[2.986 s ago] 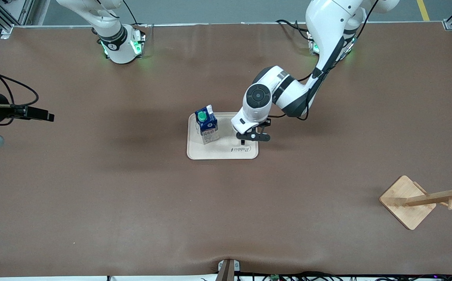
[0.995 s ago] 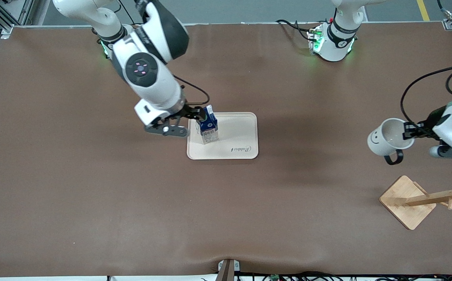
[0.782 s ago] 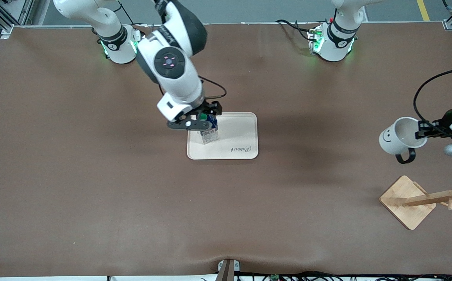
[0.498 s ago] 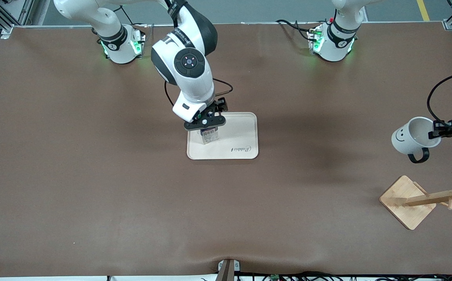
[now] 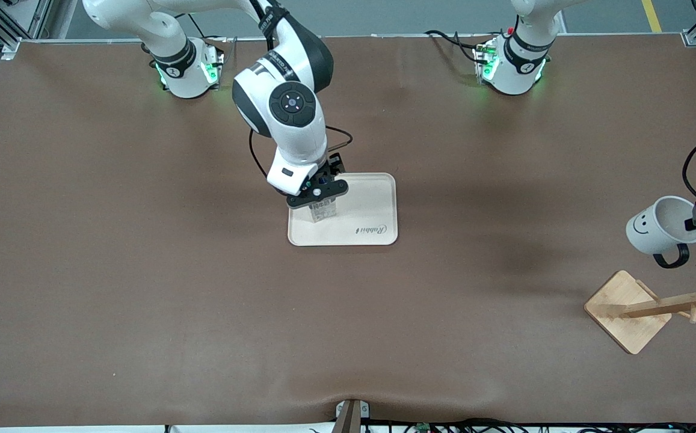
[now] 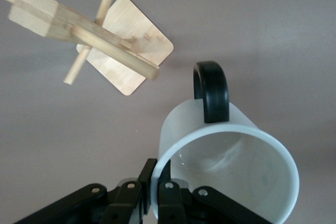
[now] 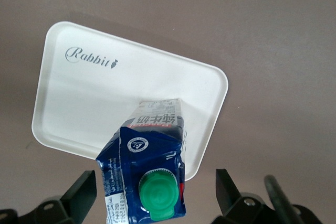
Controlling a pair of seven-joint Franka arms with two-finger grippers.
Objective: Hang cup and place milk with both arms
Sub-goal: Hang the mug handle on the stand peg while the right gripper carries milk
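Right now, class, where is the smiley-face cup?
The cup is in the air at the left arm's end of the table, held by its rim in the left gripper, just above the wooden rack.

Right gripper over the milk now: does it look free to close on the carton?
Probably yes. The right gripper hangs directly over the milk carton with its fingers spread wide on either side. The carton stands alone on the tray, and nothing else crowds it there.
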